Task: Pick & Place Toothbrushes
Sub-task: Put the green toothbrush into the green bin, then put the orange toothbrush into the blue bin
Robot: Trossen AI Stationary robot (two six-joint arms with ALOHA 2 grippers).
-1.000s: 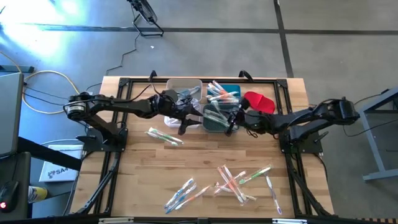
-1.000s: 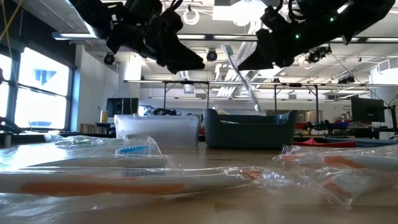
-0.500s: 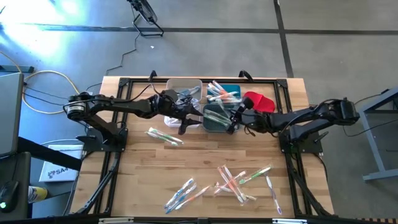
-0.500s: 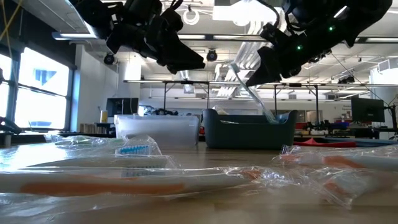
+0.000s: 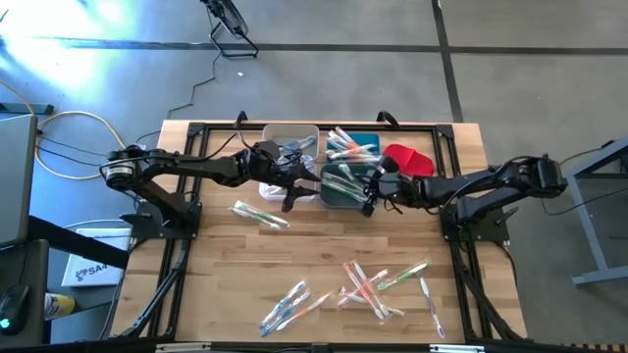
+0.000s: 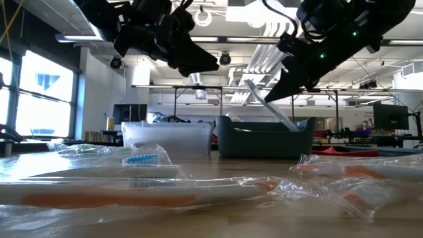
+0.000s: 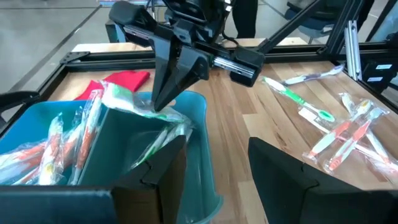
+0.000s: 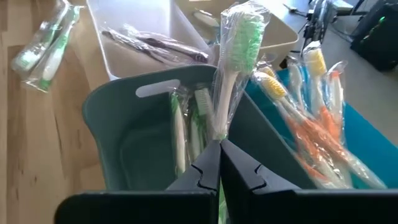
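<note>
My right gripper (image 5: 369, 199) is shut on a green toothbrush in a clear wrapper (image 8: 235, 56) over the dark grey bin (image 5: 343, 188). The brush slants in the low view (image 6: 268, 102), head up, lower end at the bin's rim. That bin holds a few wrapped toothbrushes (image 8: 186, 124). More fill the teal bin (image 5: 355, 147) and lie in the white bin (image 5: 290, 143). Loose toothbrushes lie on the table (image 5: 260, 214), (image 5: 378, 284). My left gripper (image 5: 287, 199) hangs open beside the dark bin's left side, with nothing between its fingers (image 7: 280, 177). My right gripper pinches the wrapped toothbrush's handle (image 8: 217, 134) between its two fingers. The fingers come from the table's right, slanting down. The green head (image 8: 239, 37) sticks out past the fingertips and the other end (image 6: 291, 124) slants down to the dark bin's rim. The brush hangs tilted, off the table.
A red cloth-like piece (image 5: 410, 160) lies right of the teal bin. More wrapped toothbrushes lie near the table's front edge (image 5: 289, 306), (image 5: 428, 294). A black frame rail (image 5: 314, 126) runs around the table's edges. Bare wood shows in the table's middle (image 5: 324, 240).
My right gripper has tipped downward and sunk a little toward the dark bin, still shut. The toothbrush has come down with it: its lower end, which hung above the bin, now reaches the bin's rim.
</note>
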